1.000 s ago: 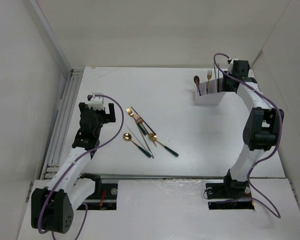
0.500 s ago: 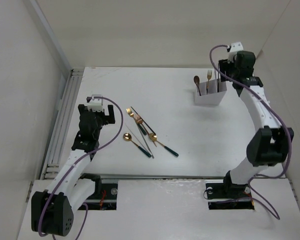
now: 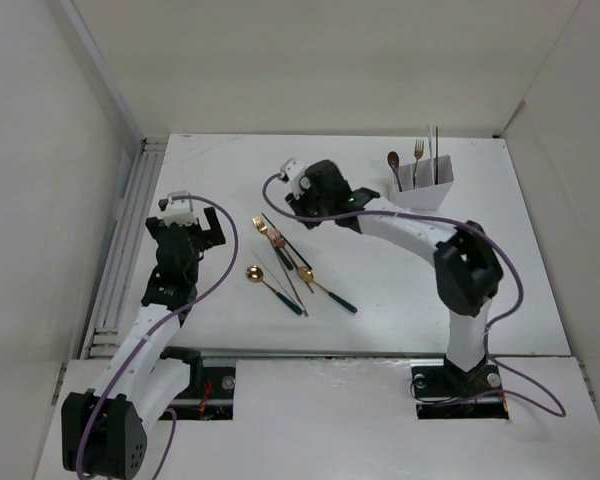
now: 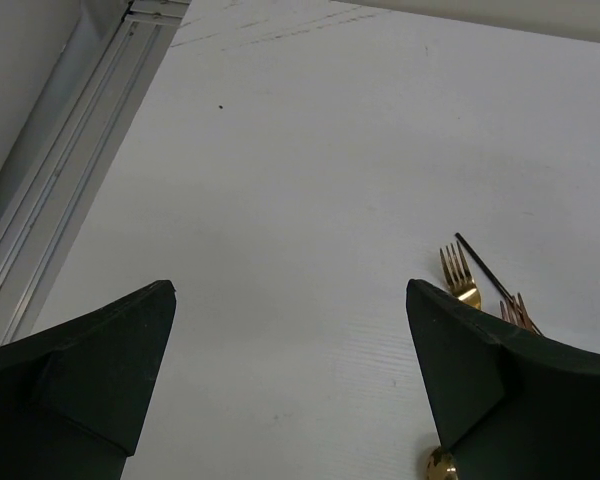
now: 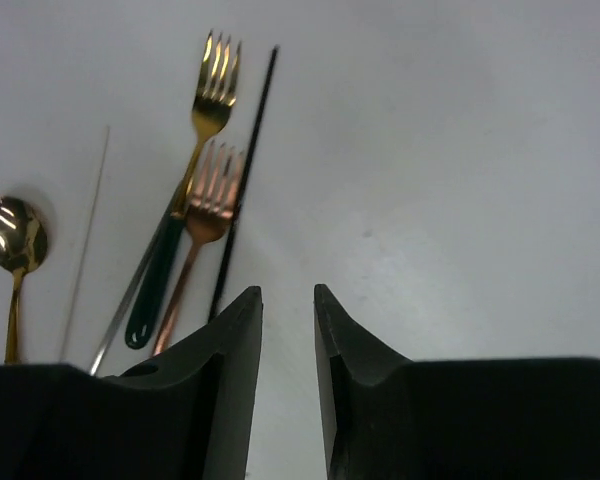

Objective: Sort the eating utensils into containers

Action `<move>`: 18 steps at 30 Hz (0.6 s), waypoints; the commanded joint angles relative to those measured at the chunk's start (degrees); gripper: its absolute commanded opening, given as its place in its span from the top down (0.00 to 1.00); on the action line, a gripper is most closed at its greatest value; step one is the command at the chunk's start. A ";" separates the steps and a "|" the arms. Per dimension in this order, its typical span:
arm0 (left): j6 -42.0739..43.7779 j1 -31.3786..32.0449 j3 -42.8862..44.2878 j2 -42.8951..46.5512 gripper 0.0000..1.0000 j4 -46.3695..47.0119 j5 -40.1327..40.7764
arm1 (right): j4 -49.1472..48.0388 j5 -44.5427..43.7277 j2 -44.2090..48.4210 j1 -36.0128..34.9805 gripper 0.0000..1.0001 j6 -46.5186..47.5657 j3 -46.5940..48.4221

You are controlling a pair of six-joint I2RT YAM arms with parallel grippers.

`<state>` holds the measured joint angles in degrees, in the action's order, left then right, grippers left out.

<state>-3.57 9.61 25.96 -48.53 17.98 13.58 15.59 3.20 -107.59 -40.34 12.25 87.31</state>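
Two forks (image 3: 266, 230), two gold spoons (image 3: 254, 272) with dark handles and thin chopsticks (image 3: 292, 277) lie loose in the middle of the table. The white bin (image 3: 422, 192) at the back right holds a spoon, a fork and one dark and one pale chopstick upright. My right gripper (image 3: 302, 196) hovers just behind the forks, its jaws a narrow gap apart and empty. In the right wrist view (image 5: 288, 290) a gold fork (image 5: 215, 80), a copper fork (image 5: 212, 185) and a dark chopstick (image 5: 248, 170) lie ahead to the left. My left gripper (image 3: 193, 226) is wide open and empty, left of the pile (image 4: 290, 290).
A metal rail (image 3: 125, 240) runs along the table's left edge. White walls close in the back and both sides. Purple cables loop off both arms. Bare table lies between the pile and the bin.
My right arm has swung from the bin at the back right across to the middle, above the forks. The left gripper has shifted slightly left.
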 commanded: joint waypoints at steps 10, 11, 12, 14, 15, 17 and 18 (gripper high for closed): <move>-3.02 -0.29 -2.48 4.76 0.00 -0.31 2.41 | 0.49 0.49 -11.76 -5.19 0.69 -9.35 2.70; -3.02 -0.29 -2.49 4.76 0.00 -0.31 2.41 | -0.29 0.49 -11.76 -5.19 0.69 -10.31 2.08; -3.54 -0.29 -2.49 4.76 0.00 -0.31 2.41 | -0.91 0.49 -11.76 -5.19 0.69 -10.84 0.86; -3.55 -0.29 -3.10 5.29 0.00 -0.31 1.80 | -1.53 -0.13 -11.24 -5.19 0.69 -11.37 0.85; -3.55 -0.29 -3.10 5.29 0.00 -0.31 1.80 | -1.53 -0.65 -12.02 -5.19 0.69 -11.37 0.85; -3.55 -0.29 -3.10 5.29 0.00 -0.31 1.27 | -0.22 -1.96 -14.21 -5.71 0.70 -11.37 2.07; -3.55 -0.29 -3.10 5.29 0.00 -0.31 1.27 | 1.09 -2.58 -14.92 -5.72 0.70 -11.37 2.77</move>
<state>-6.26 9.61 23.00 -44.45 16.14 15.25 16.25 3.03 -120.07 -45.43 2.28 87.72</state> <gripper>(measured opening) 0.997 0.299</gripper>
